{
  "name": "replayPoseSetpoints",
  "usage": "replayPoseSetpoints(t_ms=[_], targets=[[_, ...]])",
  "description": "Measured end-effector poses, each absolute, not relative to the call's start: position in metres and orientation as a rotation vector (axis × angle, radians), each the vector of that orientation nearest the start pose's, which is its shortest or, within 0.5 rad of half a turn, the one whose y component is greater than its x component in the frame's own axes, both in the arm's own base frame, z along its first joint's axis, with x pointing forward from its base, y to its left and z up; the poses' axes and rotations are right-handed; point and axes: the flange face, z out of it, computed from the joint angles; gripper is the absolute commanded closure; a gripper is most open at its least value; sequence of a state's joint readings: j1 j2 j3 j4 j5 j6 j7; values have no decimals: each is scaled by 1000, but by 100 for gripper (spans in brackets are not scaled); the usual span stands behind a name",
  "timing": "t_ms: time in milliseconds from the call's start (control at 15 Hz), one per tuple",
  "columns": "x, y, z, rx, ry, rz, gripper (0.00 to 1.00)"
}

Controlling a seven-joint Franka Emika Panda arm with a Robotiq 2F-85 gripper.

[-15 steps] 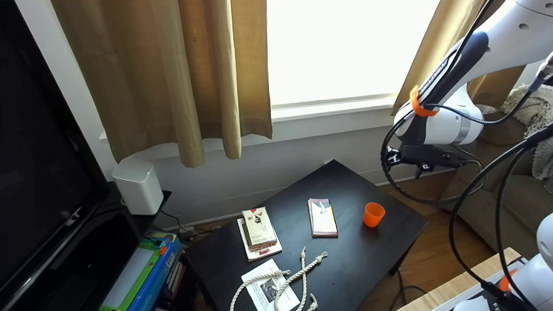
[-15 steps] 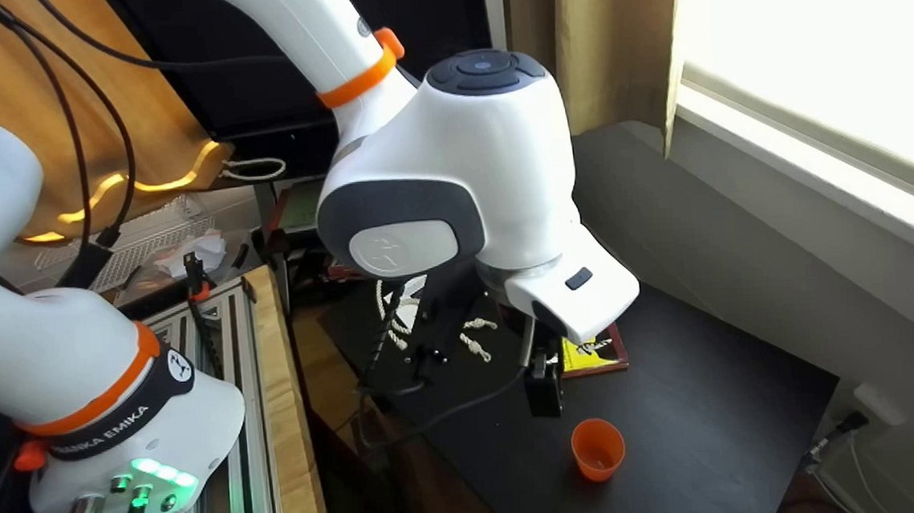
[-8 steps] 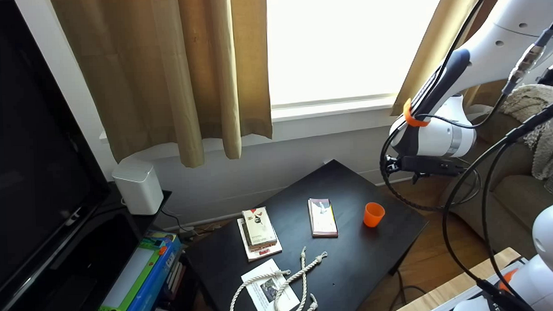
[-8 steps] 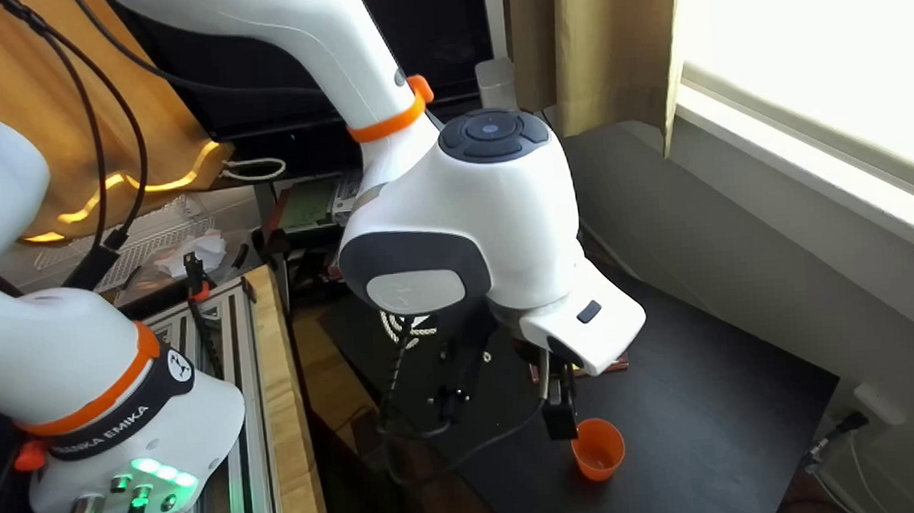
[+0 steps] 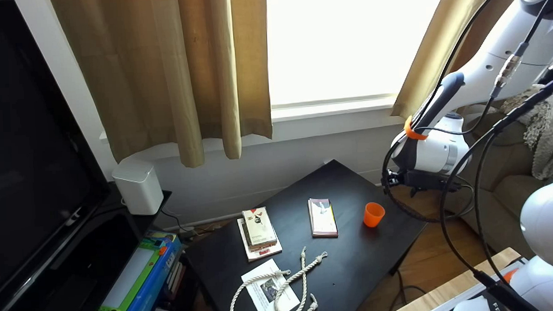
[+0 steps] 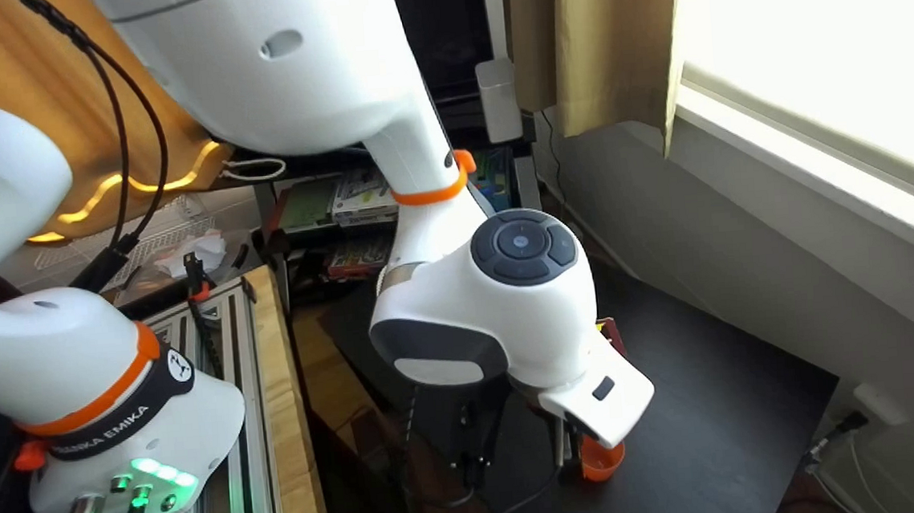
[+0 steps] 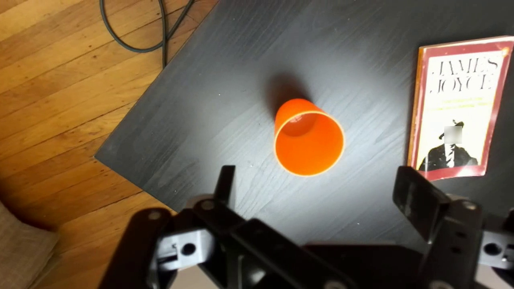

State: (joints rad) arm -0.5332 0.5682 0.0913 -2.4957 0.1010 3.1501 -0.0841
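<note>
As the wrist view looks down, the round orange plastic-looking cup (image 7: pixel 309 140) stands mouth up, just ahead of the black metal gripper (image 7: pixel 319 188) and in line with its gap; the fingers (image 7: pixel 417 200) are wide apart and empty. In an exterior view, it sits near a corner of the flat black wooden table (image 5: pixel 351 261). In an exterior view, the bent white robot arm (image 6: pixel 545 315) hides part of the cup

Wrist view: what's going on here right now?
The robot's gripper hangs open and holds nothing. The cup is the thing nearest it, showing in the gap ahead of the fingers and touching neither. It stands upright on the table, with a book lying flat to its right in that view. Books and a rope lie farther along in an exterior view.
</note>
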Motion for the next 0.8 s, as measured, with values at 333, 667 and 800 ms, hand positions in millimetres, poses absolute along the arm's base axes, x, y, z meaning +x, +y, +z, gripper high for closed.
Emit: replayPoseSetpoints(t_ms=[333,667,800], targets=[[405,-224,38,-2990,804,-108,0],[417,-235,2,-2978,823,-75,0],[423,-239,-10,-2980,823,-51,0]])
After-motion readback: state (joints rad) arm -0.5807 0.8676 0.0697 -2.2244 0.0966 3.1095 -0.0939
